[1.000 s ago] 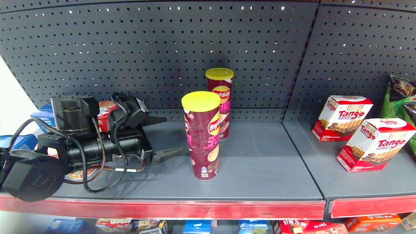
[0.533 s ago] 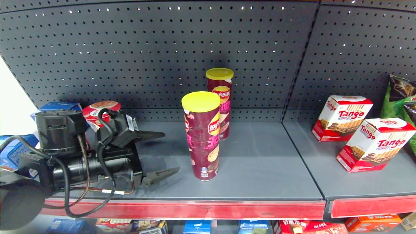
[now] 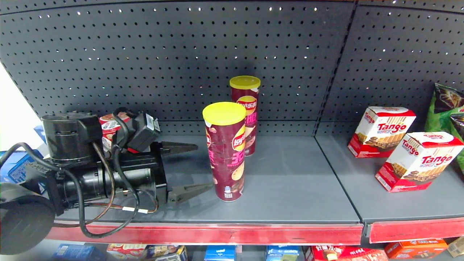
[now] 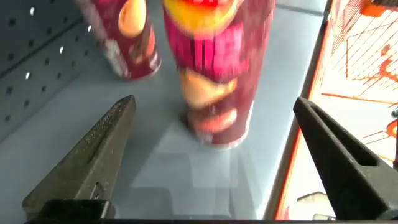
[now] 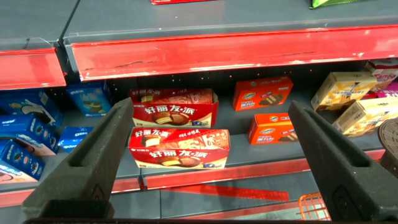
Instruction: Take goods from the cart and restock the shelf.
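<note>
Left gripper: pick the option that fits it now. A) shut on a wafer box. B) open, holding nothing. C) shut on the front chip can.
B: the left gripper has its fingers spread wide with nothing gripped, and the front chip can stands free on the shelf.

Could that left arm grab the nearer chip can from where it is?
Probably yes: the left gripper is open beside the nearer can, jaws facing it, with only bare shelf between.

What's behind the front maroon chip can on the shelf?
A second maroon chip can with a yellow lid stands upright behind it, near the dark perforated back panel. The front can hides its lower left part.
</note>
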